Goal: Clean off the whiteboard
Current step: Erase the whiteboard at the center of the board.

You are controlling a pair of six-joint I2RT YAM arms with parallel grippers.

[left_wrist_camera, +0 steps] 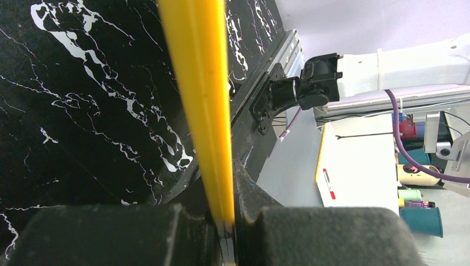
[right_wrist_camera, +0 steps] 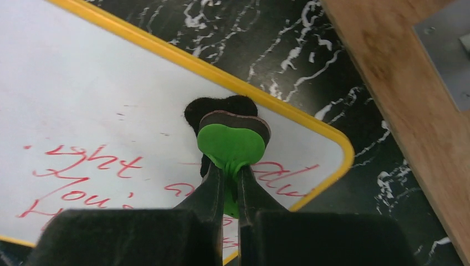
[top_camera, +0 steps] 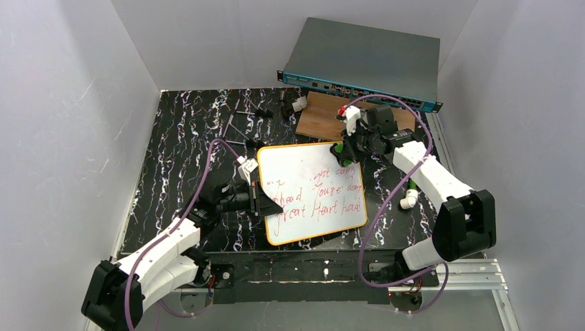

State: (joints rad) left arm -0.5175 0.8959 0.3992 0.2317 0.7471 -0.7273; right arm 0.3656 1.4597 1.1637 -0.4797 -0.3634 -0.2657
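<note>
A: So, where is the whiteboard (top_camera: 314,189) right now?

B: It is being held askew above the middle of the table (top_camera: 179,152), with one corner reaching toward the near edge. Red writing is running across its middle and near half.

A: And what is holding it?

B: The left gripper (left_wrist_camera: 224,221) is pinching the yellow frame on the board's left edge, jaws closed on it. The right gripper (right_wrist_camera: 231,183) is clamping the green tab of a heart-shaped eraser (right_wrist_camera: 231,145). Its dark felt is sitting at the board's far right corner, seemingly on the surface.

A: So is wiping getting under way?

B: I am judging it so. The pad is just beside the nearest red words, and nearly all the text is waiting. The next move is calling for steady downward pressure and sweeps across the rows, with the left arm pinning the frame.

A: Is anything crowding the stroke?

B: The wooden board (top_camera: 324,114) and a grey rack unit (top_camera: 365,62) are sitting at the table's far right corner, close behind the right wrist. Leftward sweeps are heading straight for the left gripper's fingers, so stopping short is going to matter.
</note>
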